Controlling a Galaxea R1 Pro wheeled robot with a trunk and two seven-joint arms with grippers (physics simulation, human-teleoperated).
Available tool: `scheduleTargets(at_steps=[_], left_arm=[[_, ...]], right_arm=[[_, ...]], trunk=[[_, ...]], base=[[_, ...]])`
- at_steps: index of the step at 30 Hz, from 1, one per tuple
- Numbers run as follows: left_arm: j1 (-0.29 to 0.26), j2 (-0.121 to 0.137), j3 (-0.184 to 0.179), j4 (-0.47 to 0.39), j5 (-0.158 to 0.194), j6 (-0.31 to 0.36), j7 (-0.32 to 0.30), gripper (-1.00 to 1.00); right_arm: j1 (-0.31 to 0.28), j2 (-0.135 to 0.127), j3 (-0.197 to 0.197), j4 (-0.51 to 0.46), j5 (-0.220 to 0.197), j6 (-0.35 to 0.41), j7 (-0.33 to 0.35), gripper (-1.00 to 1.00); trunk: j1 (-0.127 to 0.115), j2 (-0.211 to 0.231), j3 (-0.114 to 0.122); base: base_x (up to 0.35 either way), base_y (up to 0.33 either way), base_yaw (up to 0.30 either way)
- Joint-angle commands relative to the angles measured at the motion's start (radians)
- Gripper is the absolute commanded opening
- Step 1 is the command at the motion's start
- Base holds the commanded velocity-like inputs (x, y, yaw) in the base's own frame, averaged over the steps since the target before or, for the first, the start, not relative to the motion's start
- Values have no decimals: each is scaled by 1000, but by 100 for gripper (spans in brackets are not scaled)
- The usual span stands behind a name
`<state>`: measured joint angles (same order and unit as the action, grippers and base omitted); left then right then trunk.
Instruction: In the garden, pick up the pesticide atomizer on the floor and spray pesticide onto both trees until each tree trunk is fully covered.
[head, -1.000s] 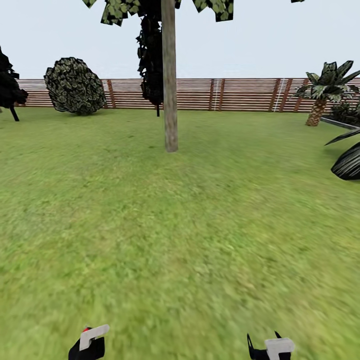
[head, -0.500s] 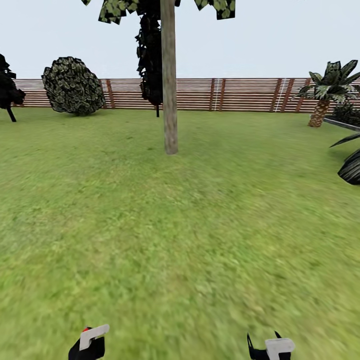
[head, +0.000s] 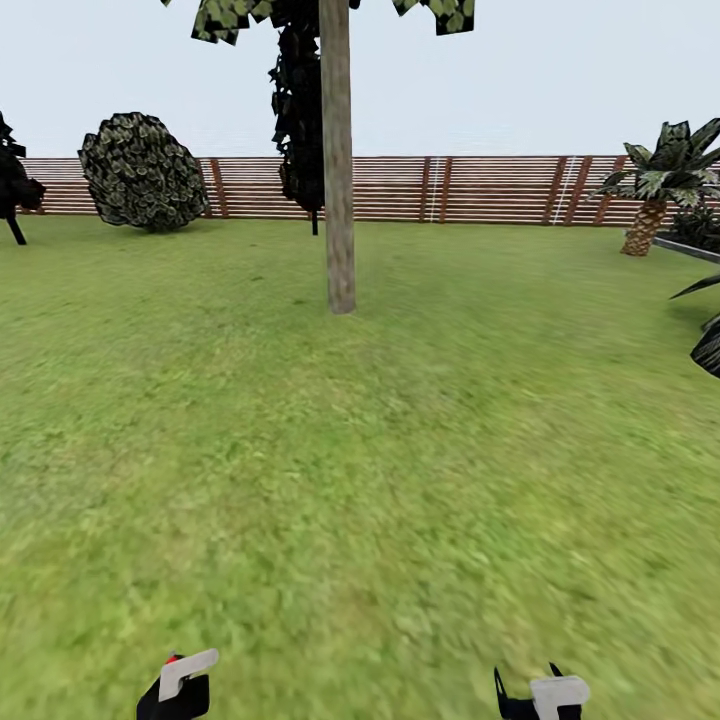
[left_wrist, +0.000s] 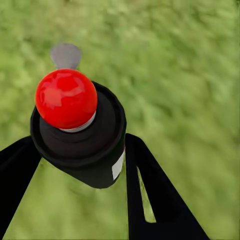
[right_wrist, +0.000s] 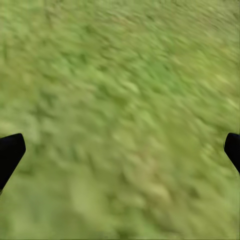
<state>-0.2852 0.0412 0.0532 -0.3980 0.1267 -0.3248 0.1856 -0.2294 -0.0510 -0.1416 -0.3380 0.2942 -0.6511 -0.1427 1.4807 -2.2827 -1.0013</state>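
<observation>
Change: we roll closer; the trunk (head: 339, 160) sits nearer, still far ahead.
Left claw (left_wrist: 80, 165): clamps the sprayer (left_wrist: 75, 127).
Right claw (right_wrist: 120, 150): spread wide, empty.

Left gripper (left_wrist: 80, 160) at 7 o'clock, clamped on the pesticide atomizer (left_wrist: 75, 130); right gripper (right_wrist: 120, 150) at 5 o'clock, fingers spread wide.

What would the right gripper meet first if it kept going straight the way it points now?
Probably the lawn: the right gripper has its fingers spread wide with nothing but grass between and beyond them. How far off the grass lies is unclear.
</observation>
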Motion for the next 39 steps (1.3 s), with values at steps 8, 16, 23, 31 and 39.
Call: scheduleTargets(at_steps=[8, 16, 23, 31, 39], left_arm=[[-1, 0, -3, -1, 10, -4, 0, -100], [-1, 1, -2, -1, 10, -4, 0, -100], [-1, 1, -2, 1, 10, -3, 0, -100], [-1, 2, -1, 0, 10, -3, -1, -100], [-1, 4, -1, -1, 11, -3, -1, -100]], right_arm=[[-1, 0, -4, 1, 11, -3, -6, 100], [-1, 0, -4, 1, 11, -3, -6, 100], [-1, 0, -4, 1, 11, -3, -6, 100], [-1, 0, -4, 1, 11, -3, -6, 100], [-1, 0, -4, 1, 11, -3, -6, 100]], trunk=[[0, 0, -1], [0, 0, -1], [0, 0, -1], [0, 0, -1], [0, 0, -1]], base=[[338, 0, 0], [338, 0, 0], [338, 0, 0], [338, 0, 0], [338, 0, 0]])
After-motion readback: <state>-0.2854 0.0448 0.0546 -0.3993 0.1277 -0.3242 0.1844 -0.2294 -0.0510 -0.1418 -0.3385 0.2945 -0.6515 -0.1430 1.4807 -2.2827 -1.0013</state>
